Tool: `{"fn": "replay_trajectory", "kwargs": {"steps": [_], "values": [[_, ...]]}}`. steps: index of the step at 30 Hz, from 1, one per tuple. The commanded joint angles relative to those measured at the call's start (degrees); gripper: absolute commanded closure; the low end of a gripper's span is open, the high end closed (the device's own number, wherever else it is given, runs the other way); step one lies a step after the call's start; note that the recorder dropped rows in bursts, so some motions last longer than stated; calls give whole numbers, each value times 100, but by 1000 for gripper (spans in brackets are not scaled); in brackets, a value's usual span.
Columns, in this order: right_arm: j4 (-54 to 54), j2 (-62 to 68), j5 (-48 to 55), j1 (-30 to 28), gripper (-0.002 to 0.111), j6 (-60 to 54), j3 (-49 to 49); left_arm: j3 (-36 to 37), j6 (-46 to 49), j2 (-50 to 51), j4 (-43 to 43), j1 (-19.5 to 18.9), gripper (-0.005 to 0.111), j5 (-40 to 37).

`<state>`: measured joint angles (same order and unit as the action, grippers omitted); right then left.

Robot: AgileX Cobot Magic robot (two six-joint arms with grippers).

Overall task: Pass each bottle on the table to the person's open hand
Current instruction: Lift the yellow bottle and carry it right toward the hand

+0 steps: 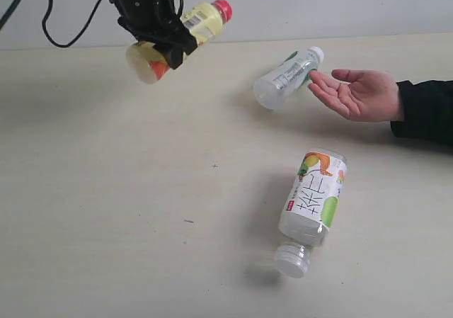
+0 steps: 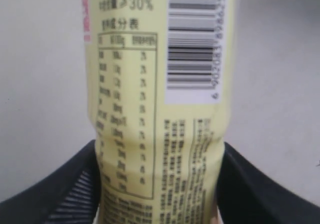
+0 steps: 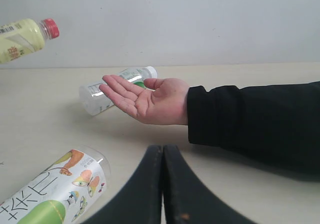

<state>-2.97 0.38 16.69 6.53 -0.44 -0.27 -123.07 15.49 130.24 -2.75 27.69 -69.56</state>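
The left end effector [image 1: 168,47] pinches a yellow plastic bottle with a red cap [image 1: 204,19], tilted in the air above the pale beige counter [image 1: 106,190]. Further right, a clear white-capped bottle with a white-green label [image 1: 283,81] lies beside (perhaps touching) the person's open hand [image 1: 361,95]. Nearer the camera lies a wider white-capped bottle with a white, green and orange label [image 1: 315,201]. The right end effector [image 3: 163,184] is pressed together, empty.

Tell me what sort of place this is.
Probably a robot lab or test bench, not a home: a plain beige table against a blank white wall, with loose black cables hanging behind.
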Motion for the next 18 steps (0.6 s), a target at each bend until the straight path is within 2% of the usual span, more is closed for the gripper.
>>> {"fn": "replay_trajectory", "kwargs": {"steps": [1, 8, 13, 18], "values": [[16, -38, -63, -29, 108, 9, 27, -21, -1043, -374, 25, 289, 107, -40], [16, -38, -53, -29, 108, 9, 27, -21, -1958, -548, -46, 1238, 107, -40], [16, -38, -53, -29, 108, 9, 27, -21, -2711, -548, -455, 1908, 107, -40], [16, -38, -53, -29, 108, 9, 27, -21, -3582, -548, -588, 2318, 107, 100]]}}
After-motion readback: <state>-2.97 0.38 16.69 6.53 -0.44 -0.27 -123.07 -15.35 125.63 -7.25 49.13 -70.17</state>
